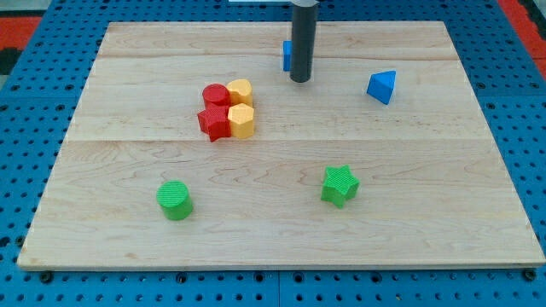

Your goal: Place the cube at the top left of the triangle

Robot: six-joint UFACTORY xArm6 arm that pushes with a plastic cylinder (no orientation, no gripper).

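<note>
**Blue cube half hidden behind my tip, triangle off to the right**

The blue cube (287, 55) sits near the view's top, a little right of centre, and I can only see its left part because my rod stands in front of it. My tip (299, 80) rests on the wooden board (281, 230) just beside the cube, at its lower right; whether they touch I cannot tell from here. The rod has no jaws, so it grips nothing and simply stands upright on the board.

The blue triangle (382, 86) lies to the view's right of my tip, slightly lower than the cube and apart from both.

Left of my tip, toward the board's middle, four blocks are packed together, touching: a red cylinder (215, 94) at upper left, a yellow block (241, 91) at upper right, a red star (214, 122) at lower left and a second yellow block (242, 121) at lower right.

Well below, near the view's bottom, a green cylinder (175, 199) stands at the left and a green star (339, 185) at the right, well apart from each other.
</note>
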